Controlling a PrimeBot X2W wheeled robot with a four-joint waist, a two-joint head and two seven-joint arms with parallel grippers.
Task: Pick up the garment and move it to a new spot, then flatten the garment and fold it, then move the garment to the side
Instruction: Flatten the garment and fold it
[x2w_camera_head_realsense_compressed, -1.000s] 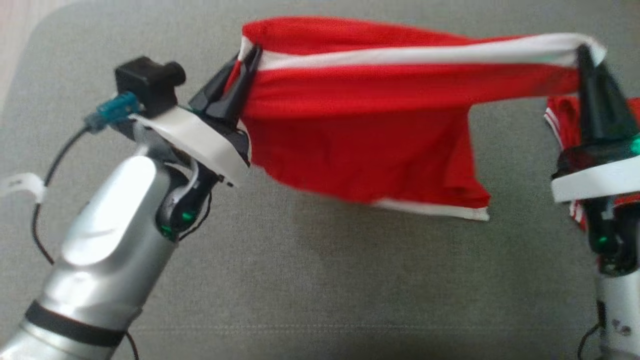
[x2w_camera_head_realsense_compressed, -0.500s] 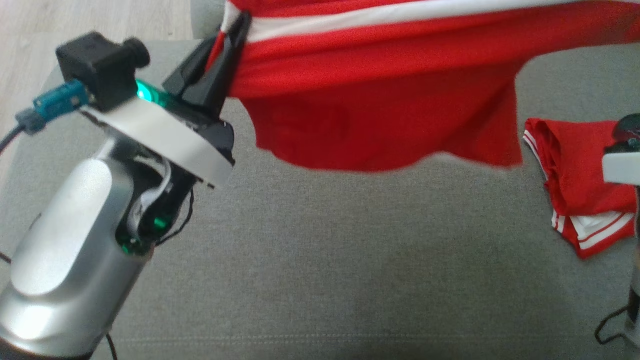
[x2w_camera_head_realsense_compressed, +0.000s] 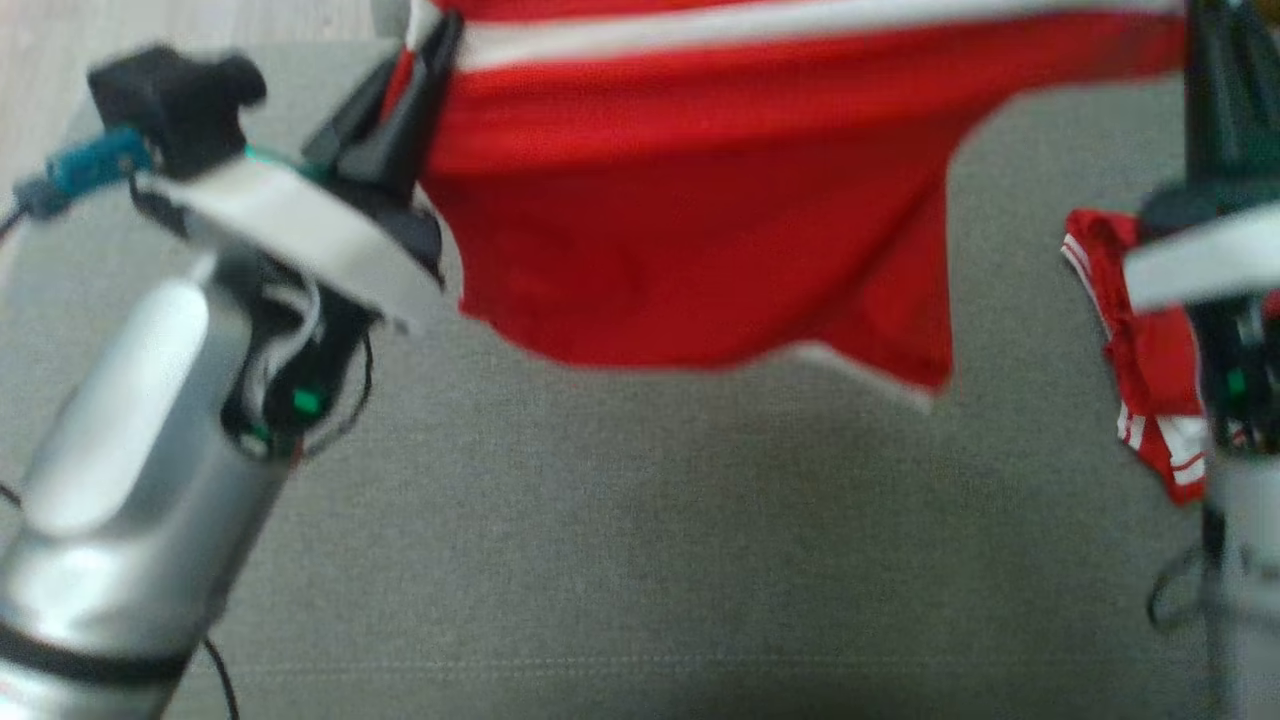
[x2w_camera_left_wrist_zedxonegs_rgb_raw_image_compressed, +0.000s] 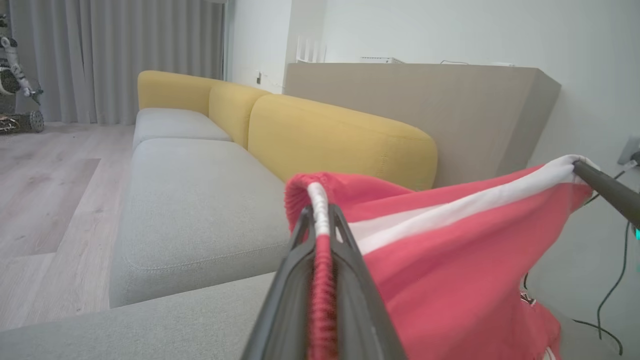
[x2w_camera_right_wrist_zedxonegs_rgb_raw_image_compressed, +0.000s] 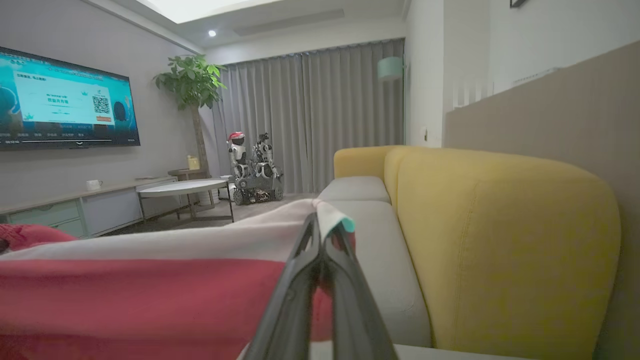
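A red garment (x2w_camera_head_realsense_compressed: 700, 230) with a white band along its top edge hangs stretched in the air above the grey seat cushion (x2w_camera_head_realsense_compressed: 640, 560). My left gripper (x2w_camera_head_realsense_compressed: 425, 40) is shut on its left top corner. My right gripper (x2w_camera_head_realsense_compressed: 1215, 40) is shut on its right top corner, its tips at the head view's upper edge. In the left wrist view my left gripper (x2w_camera_left_wrist_zedxonegs_rgb_raw_image_compressed: 320, 220) pinches the bunched red edge of the garment (x2w_camera_left_wrist_zedxonegs_rgb_raw_image_compressed: 450, 260). The right wrist view shows my right gripper (x2w_camera_right_wrist_zedxonegs_rgb_raw_image_compressed: 320, 225) clamped on the white band, the garment (x2w_camera_right_wrist_zedxonegs_rgb_raw_image_compressed: 150, 295) spreading off to the left.
A second red piece of clothing (x2w_camera_head_realsense_compressed: 1150, 370) with white stripes lies folded on the cushion at the right, partly behind my right arm. Yellow sofa backrests (x2w_camera_left_wrist_zedxonegs_rgb_raw_image_compressed: 340, 135) stand beyond the grey seats. Wood floor (x2w_camera_head_realsense_compressed: 60, 60) shows at the upper left.
Both grippers have lifted the garment higher and farther up the view, still holding it taut. The head camera has shifted slightly, and more of the folded red clothing at the right is in sight.
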